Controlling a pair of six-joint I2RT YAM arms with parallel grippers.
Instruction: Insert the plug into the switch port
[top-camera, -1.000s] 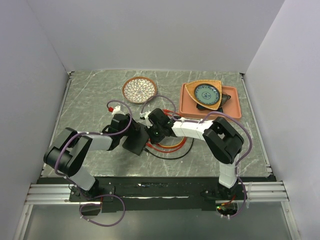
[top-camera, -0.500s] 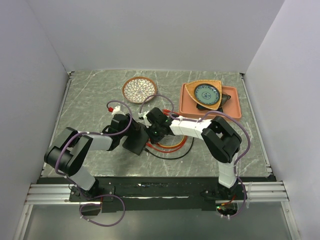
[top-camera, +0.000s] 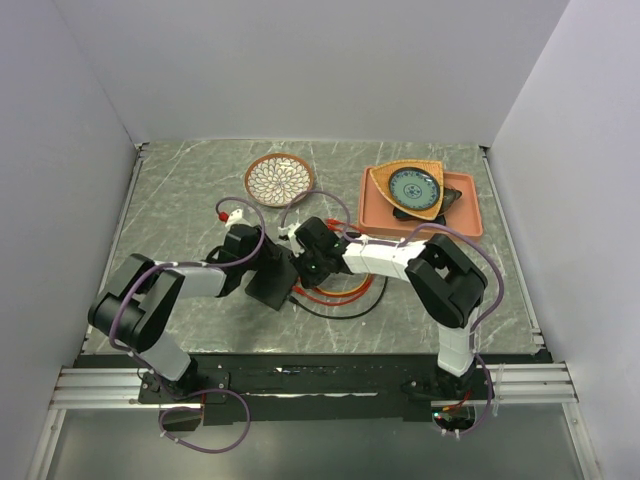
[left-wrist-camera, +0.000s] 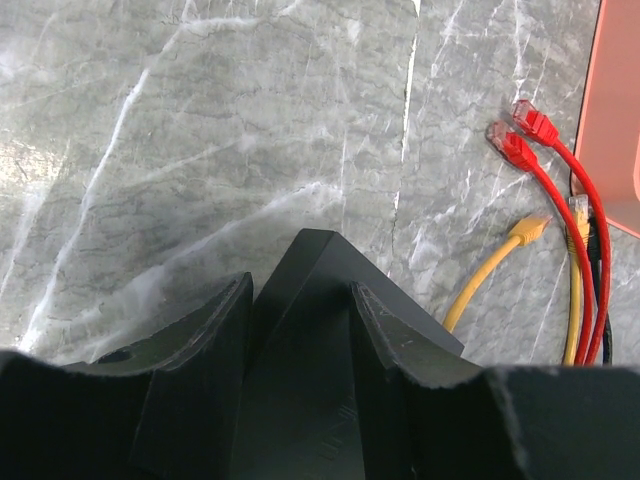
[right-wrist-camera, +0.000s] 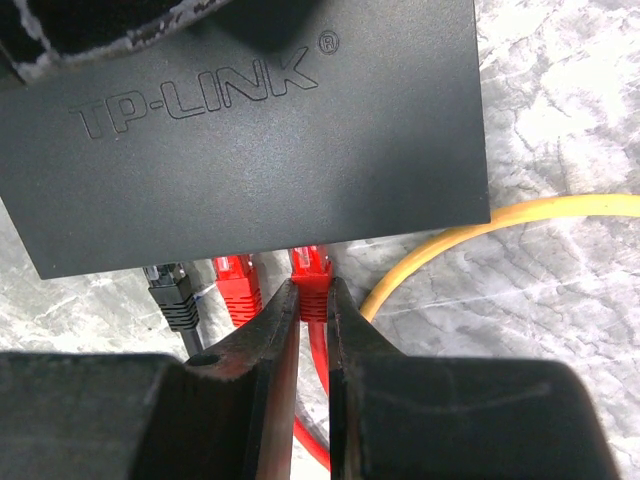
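Note:
The switch (top-camera: 268, 288), a flat black box lettered TP-LINK (right-wrist-camera: 250, 130), lies mid-table. My left gripper (left-wrist-camera: 300, 292) is shut on it, one finger on each side of the box (left-wrist-camera: 310, 270). In the right wrist view, my right gripper (right-wrist-camera: 312, 292) is shut on a red plug (right-wrist-camera: 312, 265). The plug's clear tip is at the switch's port edge; how deep it sits is hidden under that edge. Beside it at the same edge are a second red plug (right-wrist-camera: 238, 282) and a black plug (right-wrist-camera: 172, 292). From above, the right gripper (top-camera: 303, 270) meets the switch from the right.
A yellow cable (right-wrist-camera: 500, 222) curves past the switch's right corner. Two loose red plugs (left-wrist-camera: 515, 140) and a yellow plug (left-wrist-camera: 530, 228) lie near the orange tray (top-camera: 470, 215), which holds dishes. A patterned bowl (top-camera: 280, 179) stands at the back. Cables (top-camera: 340, 298) loop in front of the right gripper.
The right gripper stayed at the switch's edge, still holding the red plug. The left arm and the switch have not moved.

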